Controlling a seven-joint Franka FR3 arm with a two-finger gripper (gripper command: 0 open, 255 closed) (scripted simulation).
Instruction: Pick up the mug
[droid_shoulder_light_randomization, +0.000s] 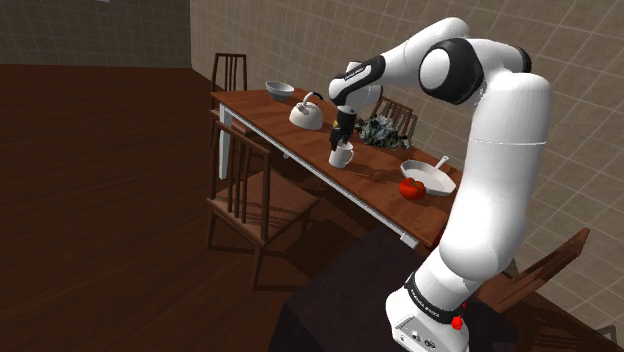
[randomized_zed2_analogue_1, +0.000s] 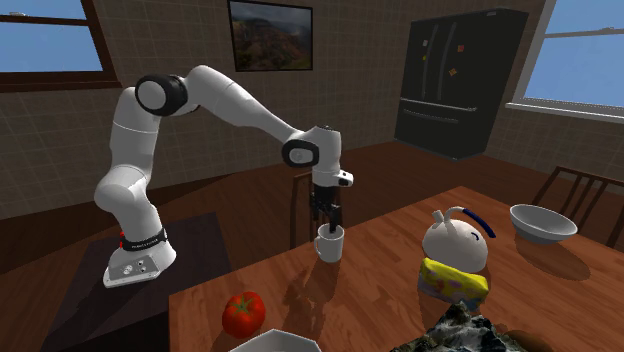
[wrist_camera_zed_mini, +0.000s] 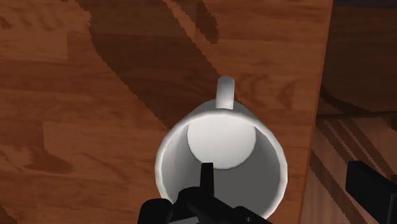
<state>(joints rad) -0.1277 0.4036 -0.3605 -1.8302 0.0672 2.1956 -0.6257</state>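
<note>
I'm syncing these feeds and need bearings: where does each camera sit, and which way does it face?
Shoulder: beside the stand, looking down along the table at the mug; arm and claw show.
Second exterior: across the table, facing arm and stand.
Wrist: at the arm's end, looking down into the mug; claw fingers show.
Shared: both exterior views show the claw at the mug.

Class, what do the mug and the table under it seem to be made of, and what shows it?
Mug: plain white and smooth, no pattern; probably glazed ceramic, though plastic or enamel would look alike. Table: wood, judging by brown grain and plank seams; a faint sheen suggests varnish.
</note>
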